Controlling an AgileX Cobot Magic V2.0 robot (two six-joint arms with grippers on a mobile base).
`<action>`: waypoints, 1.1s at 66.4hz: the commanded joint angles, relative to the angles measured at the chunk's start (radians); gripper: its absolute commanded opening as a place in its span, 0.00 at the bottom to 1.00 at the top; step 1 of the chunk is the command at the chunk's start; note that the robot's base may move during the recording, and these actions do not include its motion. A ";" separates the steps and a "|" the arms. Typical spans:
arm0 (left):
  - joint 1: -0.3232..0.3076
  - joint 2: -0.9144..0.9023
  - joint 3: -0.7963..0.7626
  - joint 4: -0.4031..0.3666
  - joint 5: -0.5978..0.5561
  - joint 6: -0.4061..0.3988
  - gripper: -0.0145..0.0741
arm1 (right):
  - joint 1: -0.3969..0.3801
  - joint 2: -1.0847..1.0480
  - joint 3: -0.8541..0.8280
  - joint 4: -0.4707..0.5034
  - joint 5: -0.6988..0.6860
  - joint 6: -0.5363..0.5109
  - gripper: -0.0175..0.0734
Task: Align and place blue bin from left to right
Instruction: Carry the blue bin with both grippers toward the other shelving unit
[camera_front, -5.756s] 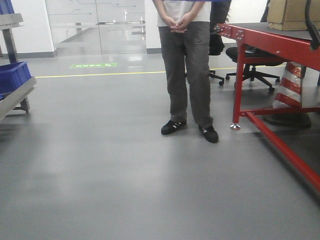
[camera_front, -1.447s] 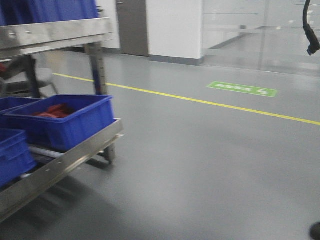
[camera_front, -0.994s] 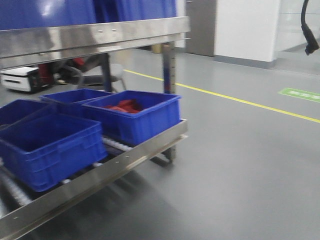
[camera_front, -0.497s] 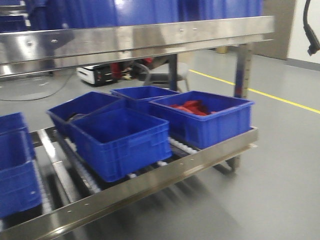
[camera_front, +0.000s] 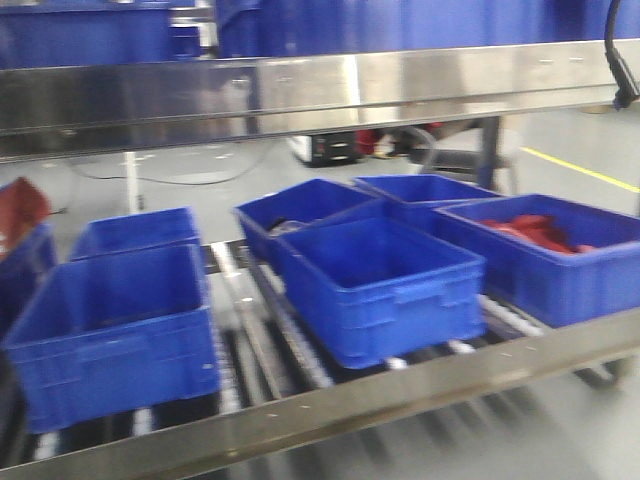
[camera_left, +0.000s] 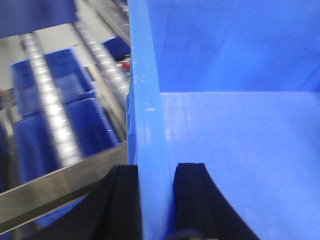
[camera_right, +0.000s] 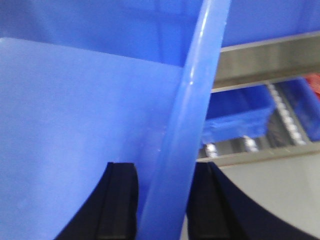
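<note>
The blue bin (camera_left: 235, 130) fills both wrist views, a bright-blue crate seen from inside with a thick rim. My left gripper (camera_left: 157, 172) is shut on the bin's left rim (camera_left: 146, 100), one black finger (camera_left: 125, 200) outside the wall and one inside. In the right wrist view my right gripper (camera_right: 162, 172) is shut on the opposite rim (camera_right: 197, 90) of the blue bin (camera_right: 75, 110) in the same way. Neither gripper shows in the front view, and there I cannot single out the held bin.
A steel rack stands straight ahead, with an upper shelf beam (camera_front: 300, 85) and a front rail (camera_front: 350, 405). Several blue bins sit on its roller shelf: one at the left (camera_front: 120, 330), one in the middle (camera_front: 380, 280), one holding red items (camera_front: 545, 250). A black cable (camera_front: 620, 60) hangs at the upper right.
The front view has swung left from the open floor to the rack. The bins on the roller shelf have slid rightward in frame, and a further bin has appeared at the left.
</note>
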 joint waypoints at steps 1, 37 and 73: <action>-0.007 -0.030 -0.018 -0.004 -0.063 0.014 0.04 | -0.004 -0.015 -0.014 -0.042 -0.071 0.018 0.12; -0.007 -0.030 -0.018 -0.004 -0.063 0.014 0.04 | -0.004 -0.015 -0.014 -0.042 -0.071 0.018 0.12; -0.007 -0.030 -0.018 -0.004 -0.063 0.014 0.04 | -0.004 -0.015 -0.014 -0.042 -0.071 0.018 0.12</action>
